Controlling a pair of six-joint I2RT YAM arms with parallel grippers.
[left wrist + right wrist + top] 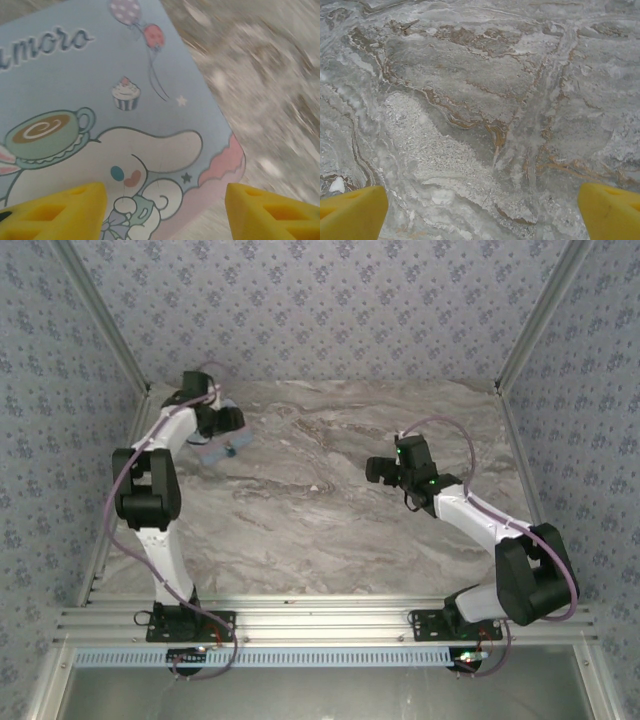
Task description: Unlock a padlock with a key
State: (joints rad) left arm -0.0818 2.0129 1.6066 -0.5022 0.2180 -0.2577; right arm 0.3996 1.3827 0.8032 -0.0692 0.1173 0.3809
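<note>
The padlock (229,451) was judged to be the tiny dark-blue speck seen from above at the far left of the worktop (320,530). It lay at the near edge of the pale-blue tin (212,453), just beside the left tool (222,438). It was too small for its long axis or its keyhole side to be told. The tin's own long axis was laid roughly across the worktop, slightly tilted.

In the left wrist view the left tool (165,200) was seen part open with the tin gripped. In view was the cartoon lid of the tin (100,75), whose rounded corner lay toward the right-hand finger (270,212).

The right tool (378,470) was held well apart from the padlock, toward the right of the worktop. In the right wrist view the right tool (482,210) was spread wide, with bare marbled worktop (480,100) beneath it.

The left arm was therefore judged much the nearer. From the right tool, the padlock lay away to the left and somewhat farther back, so a long crossing reach would be called for from that side.
</note>
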